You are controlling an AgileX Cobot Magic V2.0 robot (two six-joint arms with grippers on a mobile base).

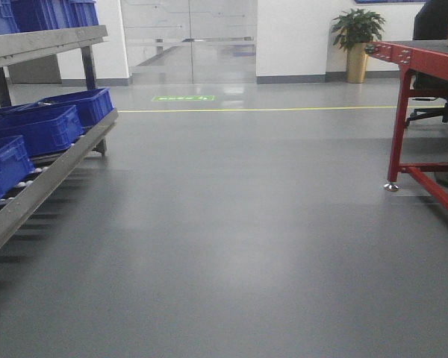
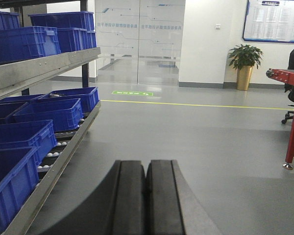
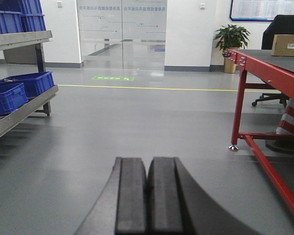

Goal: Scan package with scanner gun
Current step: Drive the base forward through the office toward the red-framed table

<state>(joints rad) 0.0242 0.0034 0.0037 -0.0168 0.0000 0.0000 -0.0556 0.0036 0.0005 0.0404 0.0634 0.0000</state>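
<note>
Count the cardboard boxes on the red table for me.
1: a cardboard box on the red table, near the right edge of the right wrist view. More may sit out of frame.

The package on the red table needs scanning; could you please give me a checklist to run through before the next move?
1. Package in view, on the table: ok.
2. Scanner gun located: not ok, it shows in no view.
3. Left end effector empty: ok, shut on nothing.
4. Right end effector empty: ok, shut on nothing.
5. Package within reach: probably not ok, it sits far off to the right.
6. Barcode label facing us: cannot tell, too small.
</note>
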